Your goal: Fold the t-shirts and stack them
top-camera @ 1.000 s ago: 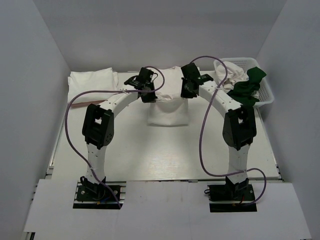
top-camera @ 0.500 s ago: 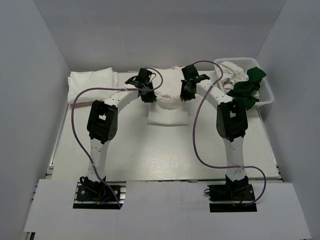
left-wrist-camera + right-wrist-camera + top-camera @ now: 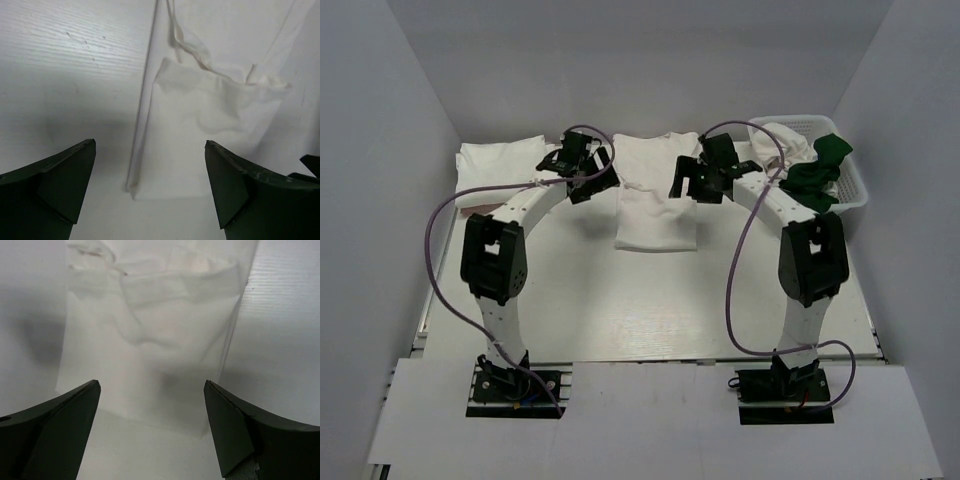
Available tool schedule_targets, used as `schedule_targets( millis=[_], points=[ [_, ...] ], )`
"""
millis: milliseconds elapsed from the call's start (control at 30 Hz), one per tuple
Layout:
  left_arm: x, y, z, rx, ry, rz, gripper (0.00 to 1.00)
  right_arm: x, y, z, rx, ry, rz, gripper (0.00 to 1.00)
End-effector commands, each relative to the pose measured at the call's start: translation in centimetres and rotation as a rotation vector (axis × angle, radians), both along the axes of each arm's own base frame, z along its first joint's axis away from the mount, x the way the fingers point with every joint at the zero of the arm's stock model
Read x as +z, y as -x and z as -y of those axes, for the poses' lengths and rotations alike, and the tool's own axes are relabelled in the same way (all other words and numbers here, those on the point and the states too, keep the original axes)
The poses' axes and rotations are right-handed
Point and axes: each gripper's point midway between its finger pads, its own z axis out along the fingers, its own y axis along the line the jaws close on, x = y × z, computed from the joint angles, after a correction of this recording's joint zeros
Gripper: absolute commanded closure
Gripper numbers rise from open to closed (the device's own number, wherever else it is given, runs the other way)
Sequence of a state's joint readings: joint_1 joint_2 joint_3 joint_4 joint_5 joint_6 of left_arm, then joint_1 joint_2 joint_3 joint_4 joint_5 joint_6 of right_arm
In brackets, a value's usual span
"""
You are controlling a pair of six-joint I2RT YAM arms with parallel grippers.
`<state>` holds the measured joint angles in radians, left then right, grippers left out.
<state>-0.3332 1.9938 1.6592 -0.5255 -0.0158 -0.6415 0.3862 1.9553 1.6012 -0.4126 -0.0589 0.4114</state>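
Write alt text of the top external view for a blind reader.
Two robot arms flank a partly folded white t-shirt, left gripper and right gripper open at its sides. Folded white shirts lie far left, a basket of clothes far right.

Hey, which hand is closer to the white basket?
Right. The right hand is just left of the basket; the left hand is farther off, beyond the folded t-shirt.

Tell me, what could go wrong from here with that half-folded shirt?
The folded-over flap of the white t-shirt lies wrinkled and uneven, so the next fold may come out crooked. The dark green t-shirt spills over the basket rim beside the right arm, which might snag it.
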Motion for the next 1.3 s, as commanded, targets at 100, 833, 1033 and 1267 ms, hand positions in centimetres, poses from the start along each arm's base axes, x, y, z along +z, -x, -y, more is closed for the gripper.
schedule_targets(
  millis=[100, 833, 1033, 1267],
  points=[
    [1.4, 2.1, 3.5, -0.193, 0.06, 0.03, 0.0, 1.5, 1.0, -0.1, 0.008, -0.055, 0.05, 0.1],
    [-12.0, 13.8, 2.6, -0.263, 0.05, -0.385, 0.6, -9.4, 12.0, 2.0, -0.045, -0.1, -0.398, 0.12],
    [-12.5, 13.4, 2.9, -0.245, 0.06, -0.392, 0.72, -10.2, 11.9, 2.3, -0.09, -0.111, -0.416, 0.21],
    [-13.3, 13.5, 2.5, -0.231, 0.037, -0.409, 1.0, -10.5, 8.9, 2.9, -0.148, -0.089, -0.313, 0.45]
  ],
)
